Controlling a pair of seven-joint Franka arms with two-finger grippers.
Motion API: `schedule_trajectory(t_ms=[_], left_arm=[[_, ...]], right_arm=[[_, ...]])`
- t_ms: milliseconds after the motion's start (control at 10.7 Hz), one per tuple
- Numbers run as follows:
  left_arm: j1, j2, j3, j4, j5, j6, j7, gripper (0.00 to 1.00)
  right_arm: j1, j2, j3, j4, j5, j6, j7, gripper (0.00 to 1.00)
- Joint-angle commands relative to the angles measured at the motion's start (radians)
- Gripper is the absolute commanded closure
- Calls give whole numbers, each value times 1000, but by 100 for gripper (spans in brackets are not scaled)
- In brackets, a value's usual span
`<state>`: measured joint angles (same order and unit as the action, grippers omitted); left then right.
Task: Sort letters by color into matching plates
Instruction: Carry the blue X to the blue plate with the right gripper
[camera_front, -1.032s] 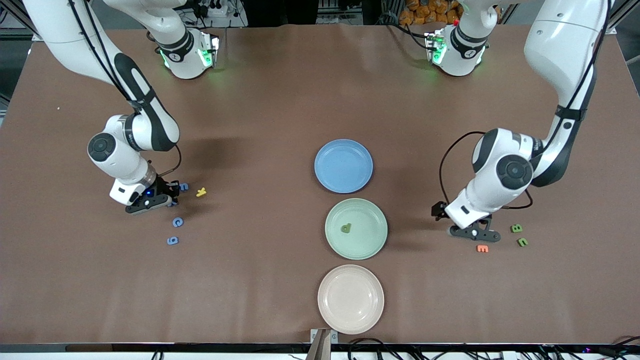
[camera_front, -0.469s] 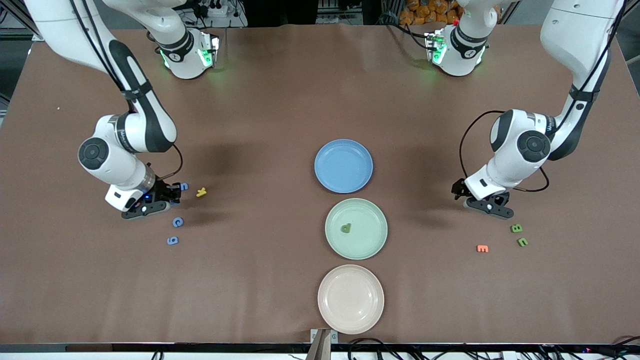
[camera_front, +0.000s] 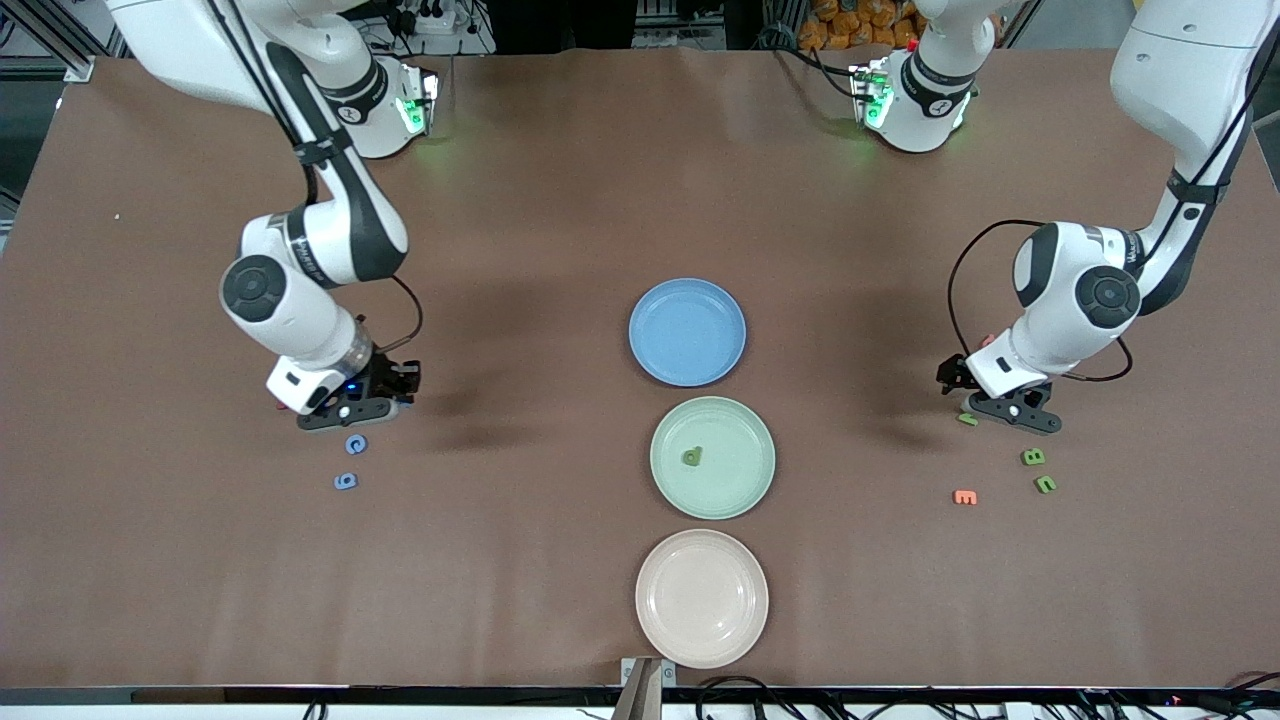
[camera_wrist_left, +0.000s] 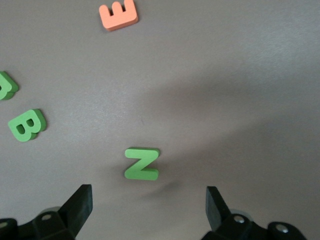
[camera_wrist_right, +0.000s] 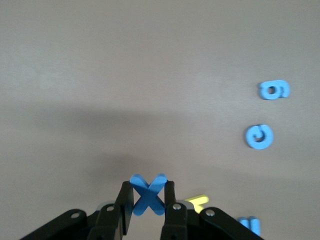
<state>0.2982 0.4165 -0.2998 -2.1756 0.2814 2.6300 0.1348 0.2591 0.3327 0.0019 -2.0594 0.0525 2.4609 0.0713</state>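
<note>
Looking down from the front: blue plate (camera_front: 688, 331) farthest from the camera, mint green plate (camera_front: 712, 457) nearer, beige-pink plate (camera_front: 702, 598) nearest, all in a line mid-bench (camera_front: 560, 560). One green letter (camera_front: 692, 457) lying in the green plate. Right claw (camera_front: 352, 408) hanging over the right arm's end of the bench, with a blue C (camera_front: 356, 444) and another blue letter (camera_front: 345, 481) on the bench nearer the camera. Left claw (camera_front: 1005, 410) low over the left arm's end; green N (camera_front: 967, 419) just beside it, green B (camera_front: 1033, 456), a second green letter (camera_front: 1045, 484) and an orange E (camera_front: 965, 496) nearer the camera. Through the left wrist view: left claw (camera_wrist_left: 147, 210) spread wide and released, fingers (camera_wrist_left: 80, 205) apart from the green N (camera_wrist_left: 142, 163) lying flat between them. Through the right wrist view: right claw (camera_wrist_right: 148, 205) clenched on a blue X (camera_wrist_right: 148, 193), held upright above the bench; a yellow letter (camera_wrist_right: 196, 202) and a blue letter (camera_wrist_right: 249, 225) partly hidden beneath.
</note>
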Motion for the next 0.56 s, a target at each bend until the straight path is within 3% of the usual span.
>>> schedule_trajectory(t_ms=[0,281,469], left_arm=[[12,36,-15,19,29,19,2,0],[13,73,-15,56,27,18,5,0],[15,91,-13,88,25,18,5,0]], right_arm=[[109,6,-3,50,3,-17,163,80],[245,66,-3,128,4,-32,330,80],[328,149,1,255,3,-119,451,80]])
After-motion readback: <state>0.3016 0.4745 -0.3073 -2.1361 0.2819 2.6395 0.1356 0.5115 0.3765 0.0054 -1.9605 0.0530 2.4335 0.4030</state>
